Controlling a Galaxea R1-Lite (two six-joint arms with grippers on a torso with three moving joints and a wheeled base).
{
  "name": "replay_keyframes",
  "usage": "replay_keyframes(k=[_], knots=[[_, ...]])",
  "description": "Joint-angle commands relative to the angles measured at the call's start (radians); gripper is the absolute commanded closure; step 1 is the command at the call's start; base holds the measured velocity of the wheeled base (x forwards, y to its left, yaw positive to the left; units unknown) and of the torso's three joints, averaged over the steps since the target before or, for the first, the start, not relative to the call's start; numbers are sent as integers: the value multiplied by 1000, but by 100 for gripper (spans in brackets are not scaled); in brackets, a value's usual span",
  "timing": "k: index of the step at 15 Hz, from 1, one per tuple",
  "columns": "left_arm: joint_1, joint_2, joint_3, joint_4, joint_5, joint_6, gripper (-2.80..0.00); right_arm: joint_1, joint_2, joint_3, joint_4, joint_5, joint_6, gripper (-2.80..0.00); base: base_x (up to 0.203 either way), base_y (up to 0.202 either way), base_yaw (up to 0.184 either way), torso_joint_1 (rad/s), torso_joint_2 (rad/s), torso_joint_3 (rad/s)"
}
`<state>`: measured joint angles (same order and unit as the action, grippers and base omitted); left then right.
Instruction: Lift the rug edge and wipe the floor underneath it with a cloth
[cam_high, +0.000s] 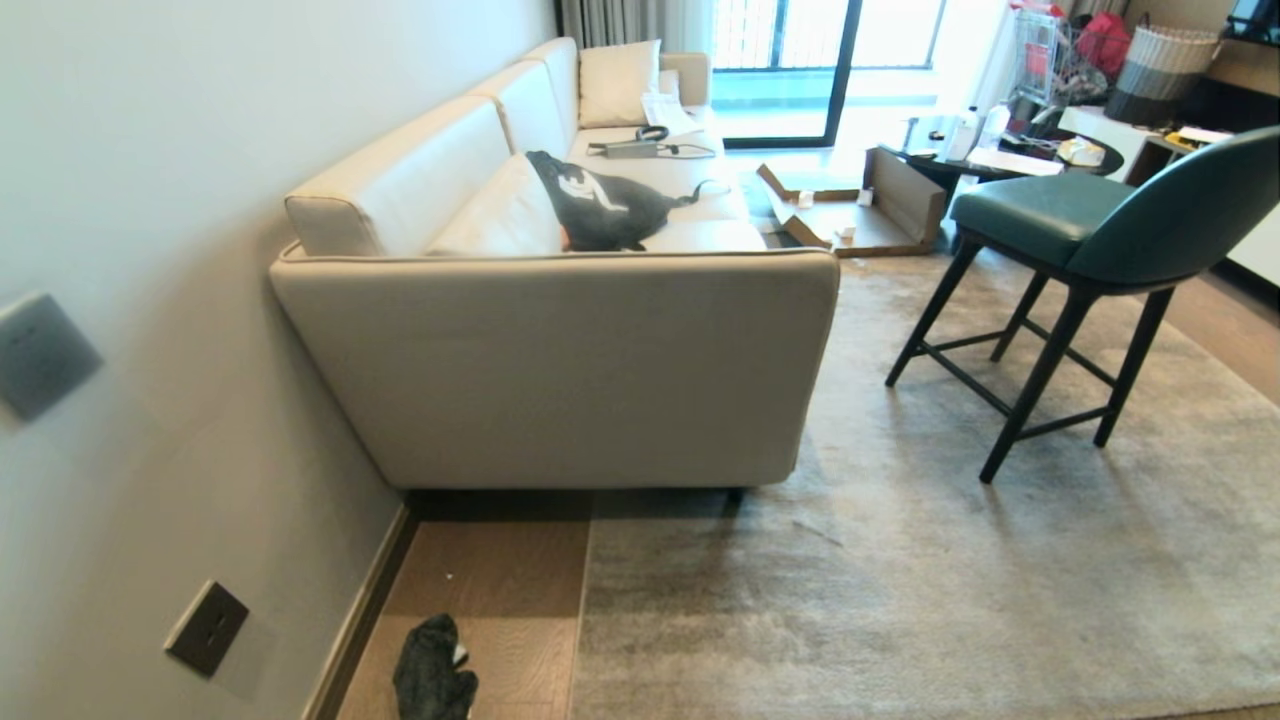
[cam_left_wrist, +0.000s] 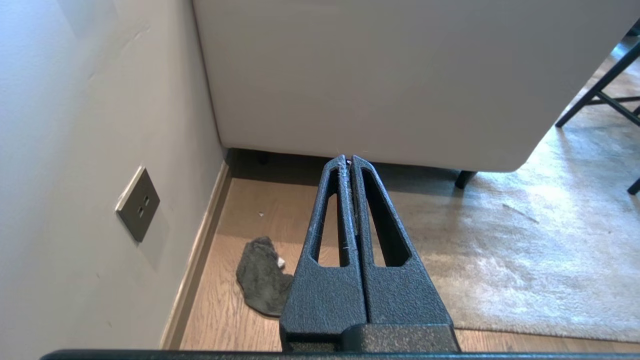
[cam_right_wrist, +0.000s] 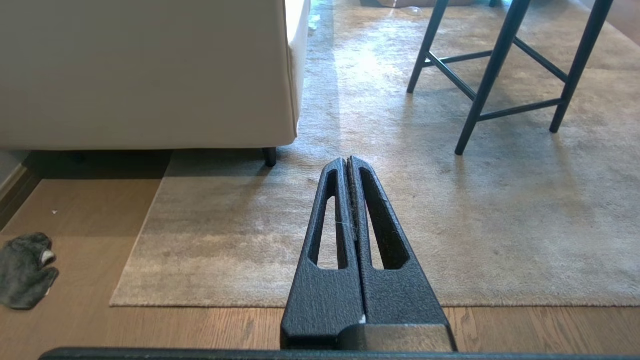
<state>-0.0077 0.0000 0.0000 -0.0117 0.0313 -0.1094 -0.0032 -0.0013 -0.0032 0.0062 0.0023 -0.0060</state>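
Note:
The grey-beige rug (cam_high: 900, 560) lies flat, and its straight rug edge (cam_high: 583, 620) runs from the sofa toward me. Its square corner (cam_right_wrist: 114, 303) shows in the right wrist view. The dark grey cloth (cam_high: 435, 675) lies crumpled on the wood floor (cam_high: 500, 590), between the rug edge and the wall. My left gripper (cam_left_wrist: 349, 159) hangs shut and empty above the floor, to the right of the cloth (cam_left_wrist: 262, 282). My right gripper (cam_right_wrist: 347, 160) is shut and empty above the rug's near edge (cam_right_wrist: 200, 304), far from the cloth (cam_right_wrist: 22, 272). Neither gripper shows in the head view.
A cream sofa (cam_high: 560, 370) stands on the rug's far side with a black backpack (cam_high: 600, 205) on its seat. The wall on the left carries a socket plate (cam_high: 205, 628). A green chair (cam_high: 1090, 230) with dark legs stands on the rug at the right, with an open cardboard box (cam_high: 850, 215) beyond.

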Motion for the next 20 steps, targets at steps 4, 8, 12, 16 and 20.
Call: replay_keyframes(k=[4,8,12,16,20], knots=[[0,0,0,-1,1,-1,0,0,1,2,0,-1,-5,0,0,0,0,0,0,0],[0,0,0,-1,1,-1,0,0,1,2,-2,-1,-9,0,0,0,0,0,0,0],[0,0,0,-1,1,-1,0,0,1,2,-1,-1,-6,0,0,0,0,0,0,0],[0,0,0,-1,1,-1,0,0,1,2,0,-2,-6,0,0,0,0,-16,-260,-285],[0,0,0,-1,1,-1,0,0,1,2,0,-2,-6,0,0,0,0,13,-418,-407]])
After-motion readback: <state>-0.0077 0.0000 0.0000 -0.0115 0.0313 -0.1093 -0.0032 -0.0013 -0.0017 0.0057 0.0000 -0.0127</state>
